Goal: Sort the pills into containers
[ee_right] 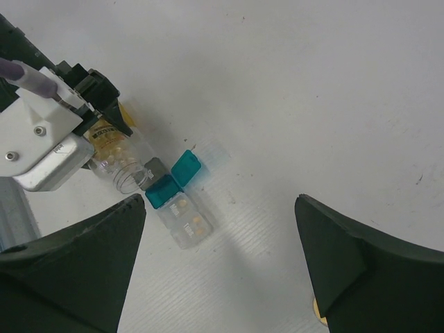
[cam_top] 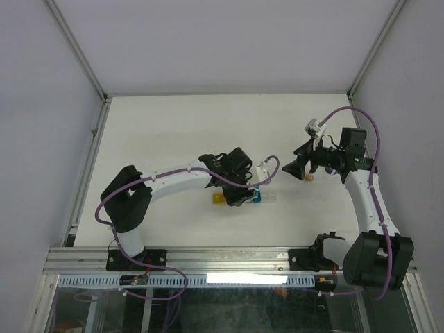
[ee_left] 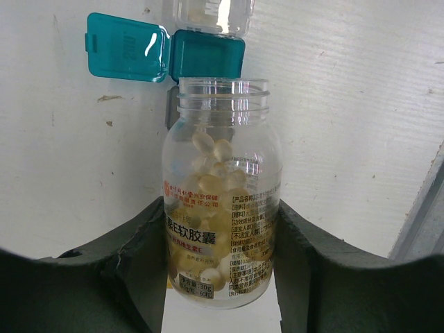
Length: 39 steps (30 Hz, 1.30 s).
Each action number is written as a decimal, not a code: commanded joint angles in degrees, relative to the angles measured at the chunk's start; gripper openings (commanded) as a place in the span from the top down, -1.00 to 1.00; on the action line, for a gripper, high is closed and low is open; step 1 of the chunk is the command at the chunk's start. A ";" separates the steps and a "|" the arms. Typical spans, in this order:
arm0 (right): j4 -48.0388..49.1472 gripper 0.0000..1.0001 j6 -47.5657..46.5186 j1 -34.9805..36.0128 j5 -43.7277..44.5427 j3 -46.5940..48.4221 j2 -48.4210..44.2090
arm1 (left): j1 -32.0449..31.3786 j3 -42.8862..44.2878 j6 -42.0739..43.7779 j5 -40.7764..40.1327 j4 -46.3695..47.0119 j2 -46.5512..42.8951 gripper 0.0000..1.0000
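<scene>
The left tool [ee_left: 220,232] grips the open bottle [ee_left: 220,187], its mouth just beside the teal box [ee_left: 207,55] at top centre of the left wrist view, lid [ee_left: 125,47] flipped left. Tip slowly, mouth over that box, so capsules [ee_left: 211,149] drop singly. The right tool [ee_right: 218,208] gapes wide, holding nothing. The bottle neck leaves the teal box's inside in view; the arm [cam_top: 180,177] half covers the yellow box [cam_top: 218,199]
</scene>
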 commanded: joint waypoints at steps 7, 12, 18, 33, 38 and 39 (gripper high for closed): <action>-0.20 -0.84 -0.79 -0.72 -2.32 0.36 -0.63 | 0.42 5.71 0.11 -1.48 -2.76 1.34 1.00; -0.29 -0.84 -0.79 -0.81 -2.43 0.39 -0.80 | 0.49 7.28 -0.44 -2.07 -4.83 2.32 1.00; -0.48 -0.84 -0.87 -0.99 -2.59 0.43 -0.93 | 0.47 7.85 -0.48 -1.86 -6.18 2.68 1.00; -0.84 -0.84 -0.96 -1.50 -2.85 0.43 -1.22 | -0.03 10.00 -1.21 -3.15 -8.32 4.31 1.00; -0.84 -0.84 -0.96 -1.52 -3.00 0.44 -1.18 | -0.89 11.33 -1.06 -3.89 -9.34 4.66 1.00; -0.90 -0.84 -0.96 -1.52 -3.04 0.46 -1.11 | -0.16 10.82 -0.83 -4.95 -9.15 4.76 1.00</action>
